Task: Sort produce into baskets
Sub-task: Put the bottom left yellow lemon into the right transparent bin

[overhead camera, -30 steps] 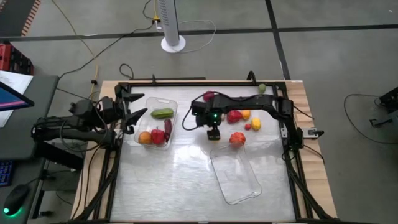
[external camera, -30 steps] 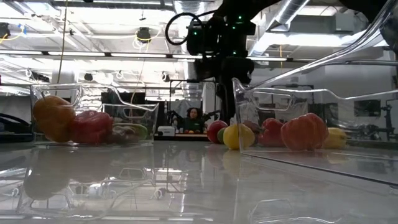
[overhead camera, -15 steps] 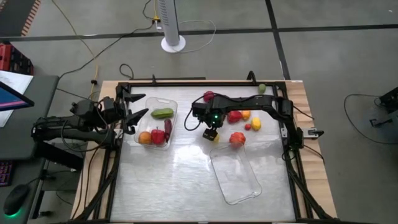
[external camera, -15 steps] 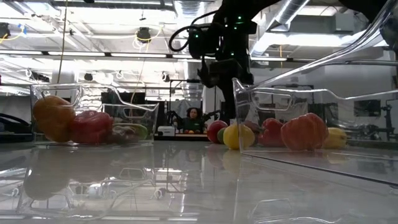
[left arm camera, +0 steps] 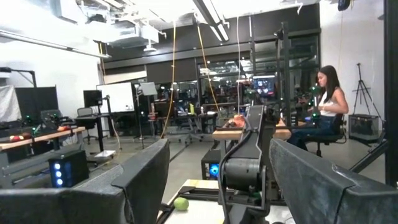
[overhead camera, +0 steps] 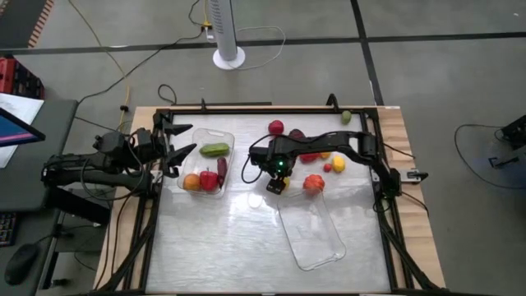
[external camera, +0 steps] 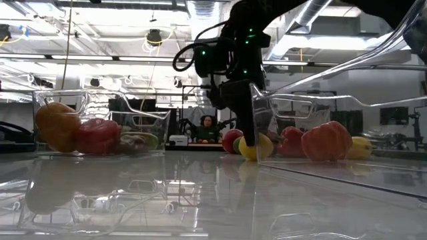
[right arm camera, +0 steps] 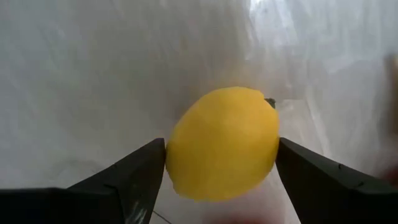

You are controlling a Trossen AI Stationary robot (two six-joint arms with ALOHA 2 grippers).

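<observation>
My right gripper [overhead camera: 276, 184] is open around a yellow lemon [right arm camera: 221, 143], low over the table between the two baskets; in the low view it [external camera: 247, 133] reaches down just beside the right basket's wall. The left basket [overhead camera: 197, 136] holds green, orange, red and dark maroon pieces. The right basket [overhead camera: 316, 247] lies slanted near the table's middle with nothing in it. An orange-red tomato [overhead camera: 313, 183] lies on the table just right of my right gripper. My left gripper [overhead camera: 182, 154] is open and empty at the left basket's left side. My right gripper has the lemon between its two open fingers [right arm camera: 134, 174], one on each of its opposite sides [right arm camera: 171, 152]. The fingers come from above, pointing down at the table. Whether the lemon is clear of the table, I cannot tell.
Loose produce lies at the far right: a red piece [overhead camera: 276, 127], a maroon one [overhead camera: 296, 134], a red pepper [overhead camera: 311, 154], an orange one [overhead camera: 325, 151], a yellow one [overhead camera: 338, 164], a green one [overhead camera: 346, 117]. A person sits in the room beyond [left arm camera: 326, 93].
My right gripper has gone down and a little toward the table's near edge so that the lemon is now between its open fingers. Its arm has drawn off the red piece at the far side, which now shows.
</observation>
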